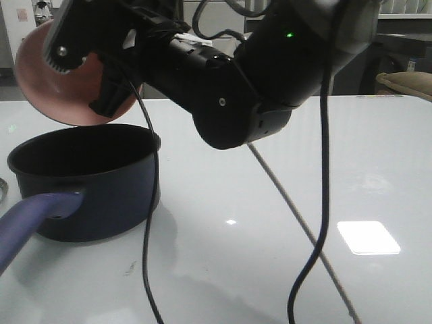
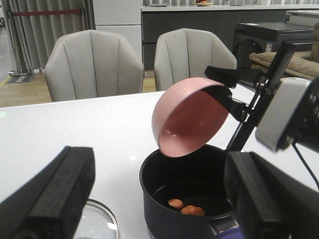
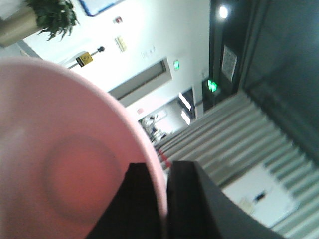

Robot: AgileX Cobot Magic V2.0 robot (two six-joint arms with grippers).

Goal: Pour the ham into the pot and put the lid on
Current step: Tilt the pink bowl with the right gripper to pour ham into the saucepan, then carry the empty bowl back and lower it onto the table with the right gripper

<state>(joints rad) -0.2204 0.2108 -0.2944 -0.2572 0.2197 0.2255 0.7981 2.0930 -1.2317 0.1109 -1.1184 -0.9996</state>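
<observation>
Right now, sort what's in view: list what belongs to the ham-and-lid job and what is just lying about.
For the job:
- small orange-pink ham pieces, in the pot
- dark navy saucepan
- round glass lid, beside the pot
- salmon-pink bowl, tipped over the pot
- right gripper, shut on the bowl rim

Just lying about:
- two grey chairs
- white table

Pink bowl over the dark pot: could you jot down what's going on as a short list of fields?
bowl: pink bowl, tipped on its side above the pot, looks empty
held by: right hand, pinching the bowl's rim
pot: navy saucepan, purple-blue handle
ham: orange pieces on the pot's bottom
lid: glass lid beside the pot, not on
left hand: left hand, open, empty
</observation>
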